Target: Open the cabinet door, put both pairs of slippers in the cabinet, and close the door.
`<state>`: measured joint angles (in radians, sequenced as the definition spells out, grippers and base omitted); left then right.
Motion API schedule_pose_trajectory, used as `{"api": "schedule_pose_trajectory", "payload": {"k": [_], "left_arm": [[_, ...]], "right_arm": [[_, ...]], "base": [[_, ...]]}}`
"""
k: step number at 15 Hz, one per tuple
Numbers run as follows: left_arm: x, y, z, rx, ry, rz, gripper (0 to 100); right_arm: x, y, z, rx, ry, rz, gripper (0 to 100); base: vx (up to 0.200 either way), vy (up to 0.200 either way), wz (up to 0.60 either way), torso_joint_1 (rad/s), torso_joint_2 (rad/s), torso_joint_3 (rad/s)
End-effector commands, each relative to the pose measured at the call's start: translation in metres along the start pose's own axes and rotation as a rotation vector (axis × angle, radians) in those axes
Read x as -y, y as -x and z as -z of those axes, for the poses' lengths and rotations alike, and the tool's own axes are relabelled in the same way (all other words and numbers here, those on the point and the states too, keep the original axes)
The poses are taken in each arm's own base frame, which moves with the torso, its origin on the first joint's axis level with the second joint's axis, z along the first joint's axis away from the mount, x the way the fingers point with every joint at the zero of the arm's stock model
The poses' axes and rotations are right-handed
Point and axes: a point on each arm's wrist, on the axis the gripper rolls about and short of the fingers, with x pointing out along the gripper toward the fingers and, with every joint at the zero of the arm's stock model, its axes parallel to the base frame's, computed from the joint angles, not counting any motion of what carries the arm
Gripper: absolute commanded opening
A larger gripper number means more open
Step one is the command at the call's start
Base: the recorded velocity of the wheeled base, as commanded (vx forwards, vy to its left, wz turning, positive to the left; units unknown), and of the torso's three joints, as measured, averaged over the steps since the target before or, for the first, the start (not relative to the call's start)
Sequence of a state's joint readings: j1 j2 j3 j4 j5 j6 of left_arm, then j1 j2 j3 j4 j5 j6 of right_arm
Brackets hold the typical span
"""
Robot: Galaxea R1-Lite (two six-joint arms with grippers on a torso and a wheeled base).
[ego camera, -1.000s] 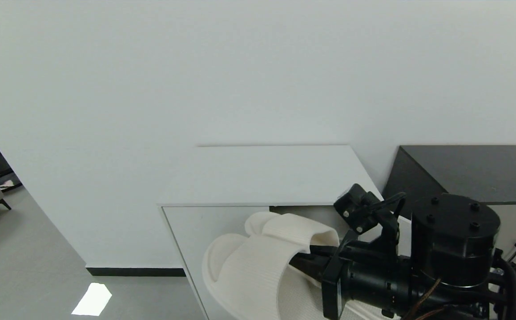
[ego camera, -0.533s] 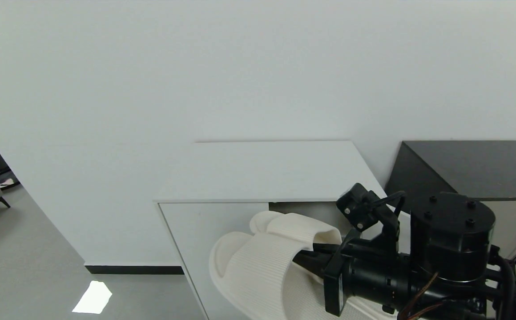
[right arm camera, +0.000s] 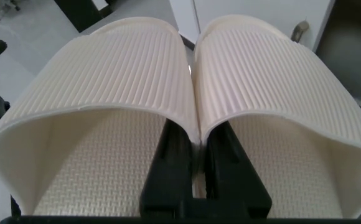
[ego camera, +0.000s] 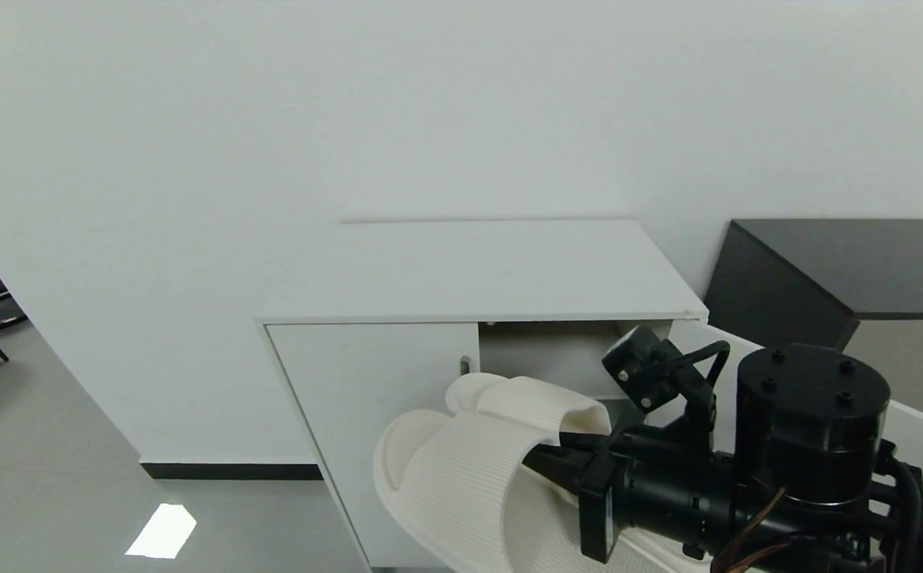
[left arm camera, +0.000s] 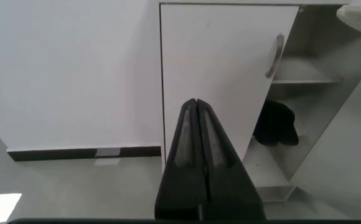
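head view: white cabinet stands against the wall, mid-frame. its left door is closed, with a metal handle at the inner edge. the right door is swung open toward 4 o'clock, so the interior is exposed. a black cabinet sits just beside it at 3 o'clock.

the cream slippers are off the floor at 6 o'clock of the frame, in front of the left door and the opening, rounded ends toward 10 o'clock. the right gripper comes in from 3 o'clock and runs into them.

right wrist view: the two slippers lie side by side, ribbed straps touching. one finger sits inside each slipper, and the claw is clamped on the two adjoining strap walls.

left wrist view: left gripper has its fingers pressed together with nothing between them. it faces the closed left door. inside the open half there is a shelf, and a pair of dark slippers rests on the board below it.

head view, rest: a black baseboard runs along the wall at 8 o'clock. a bright patch lies on the grey floor at 7 o'clock.
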<state>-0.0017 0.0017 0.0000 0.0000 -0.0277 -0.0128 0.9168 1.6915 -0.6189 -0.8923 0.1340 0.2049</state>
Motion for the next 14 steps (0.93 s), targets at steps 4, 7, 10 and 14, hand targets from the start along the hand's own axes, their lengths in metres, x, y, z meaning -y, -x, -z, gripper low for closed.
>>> {"api": "schedule_pose_trajectory", "payload": {"k": [4,7,10,14], "left_arm": [[0.0,-0.0001,0.0,-0.001,0.001,0.0,0],[0.0,-0.0001,0.0,-0.001,0.001,0.0,0],[0.0,-0.0001,0.0,-0.001,0.001,0.0,0],[0.0,-0.0001,0.0,-0.001,0.003,0.0,0]], "right_arm": [[-0.0003,0.002,0.0026,0.008,0.004,-0.003,0],[-0.0001,0.0026,0.0039,0.005,0.003,-0.002,0],[-0.0002,0.004,0.0024,0.013,0.004,-0.003,0],[-0.0002,0.004,0.0024,0.012,0.003,-0.004,0]], "base": [[0.0,0.0,0.0,-0.232,0.53,0.293],[0.0,0.0,0.0,-0.216,0.5,0.287],[0.0,0.0,0.0,-0.206,0.5,0.29],[0.0,0.0,0.0,-0.181,0.48,0.289]]}}
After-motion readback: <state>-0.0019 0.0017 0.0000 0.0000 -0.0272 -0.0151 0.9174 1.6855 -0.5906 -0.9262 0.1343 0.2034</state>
